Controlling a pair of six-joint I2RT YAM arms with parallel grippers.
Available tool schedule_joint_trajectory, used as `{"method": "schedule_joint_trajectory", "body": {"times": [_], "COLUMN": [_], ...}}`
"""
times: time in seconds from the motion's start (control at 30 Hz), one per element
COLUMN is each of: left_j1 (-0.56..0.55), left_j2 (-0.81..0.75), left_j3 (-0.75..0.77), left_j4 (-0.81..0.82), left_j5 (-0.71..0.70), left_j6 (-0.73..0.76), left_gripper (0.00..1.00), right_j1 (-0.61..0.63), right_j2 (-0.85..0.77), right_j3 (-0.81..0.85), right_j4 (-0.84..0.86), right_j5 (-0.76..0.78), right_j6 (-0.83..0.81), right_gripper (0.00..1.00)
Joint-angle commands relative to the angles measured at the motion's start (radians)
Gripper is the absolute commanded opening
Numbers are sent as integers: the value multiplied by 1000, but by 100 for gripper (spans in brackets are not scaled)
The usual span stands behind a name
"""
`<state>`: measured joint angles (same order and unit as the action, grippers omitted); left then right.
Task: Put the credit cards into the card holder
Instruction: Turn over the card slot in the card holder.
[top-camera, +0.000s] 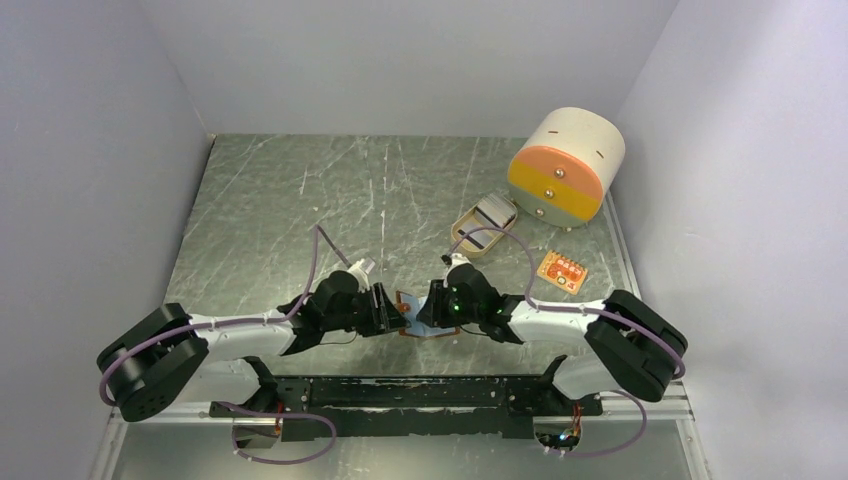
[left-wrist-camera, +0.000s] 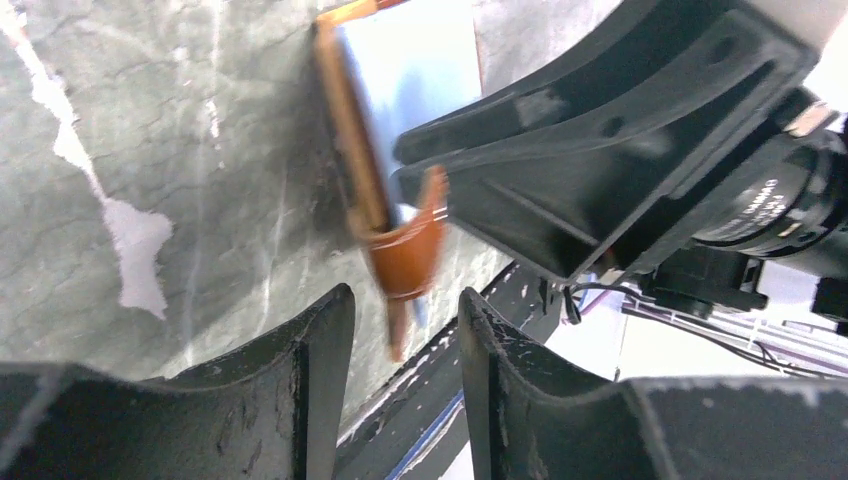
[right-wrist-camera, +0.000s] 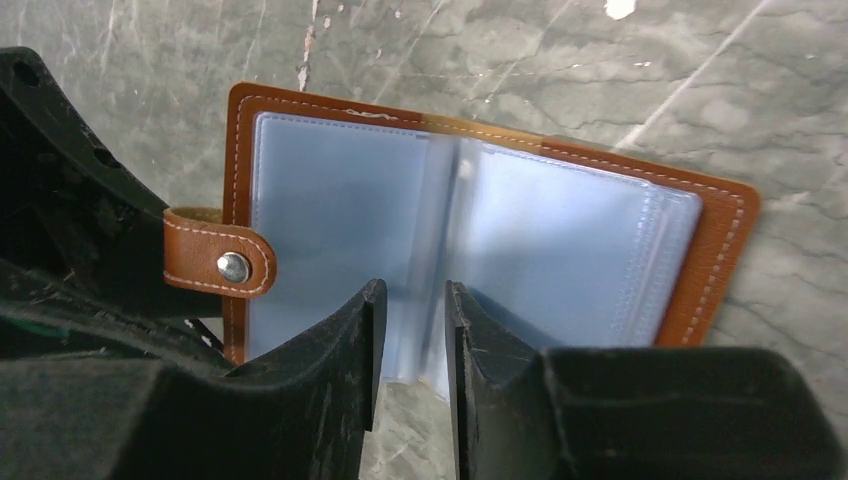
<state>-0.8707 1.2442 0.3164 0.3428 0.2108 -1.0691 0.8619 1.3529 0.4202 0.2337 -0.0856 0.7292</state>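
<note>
Top external view: the card holder (top-camera: 411, 320) lies on the table (top-camera: 290, 200) at its near edge, between the left gripper (top-camera: 390, 310) and the right gripper (top-camera: 428, 305), which face each other over it. The credit cards (top-camera: 492, 211) sit well apart in a tan dish (top-camera: 466, 226), near a cream-and-orange drum box (top-camera: 565, 160). Left wrist view: the left gripper (left-wrist-camera: 405, 335) shows a narrow gap, with the end of the holder's snap strap (left-wrist-camera: 408, 255) between the fingertips, touching neither as far as can be seen. Right wrist view: the card holder (right-wrist-camera: 300, 220) is open flat, blue lining upward, stud strap (right-wrist-camera: 215, 262) at its left edge. The right gripper (right-wrist-camera: 410, 305) stands nearly closed, with a blurred sleeve leaf (right-wrist-camera: 435, 230) in the gap; whether it is pinched cannot be told.
</note>
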Motion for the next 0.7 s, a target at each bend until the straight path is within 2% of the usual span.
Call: {"method": "schedule_joint_trajectory", "body": {"times": [0.0, 0.17, 0.33, 0.53, 0.6, 0.67], "left_j1": [10, 10, 10, 10, 11, 10], "left_j2": [-6, -6, 16, 46, 54, 52], "left_j3": [-11, -21, -8, 14, 26, 28], "left_j4": [109, 110, 69, 58, 46, 38], "left_j5": [39, 25, -3, -11, -12, -9], "left_j6": [12, 11, 18, 44, 57, 66], "left_gripper": [48, 50, 39, 37, 26, 19], "right_j1": [37, 53, 56, 56, 54, 47], "right_j2": [43, 60, 53, -15, -35, -57], "right_j3": [32, 35, 54, 115, 135, 169], "right_j4": [1, 7, -31, -153, -193, -244], "right_j5": [43, 58, 73, 134, 152, 192], "right_j6": [14, 23, 13, -23, -41, -79], "right_gripper": [32, 31, 31, 34, 36, 37]}}
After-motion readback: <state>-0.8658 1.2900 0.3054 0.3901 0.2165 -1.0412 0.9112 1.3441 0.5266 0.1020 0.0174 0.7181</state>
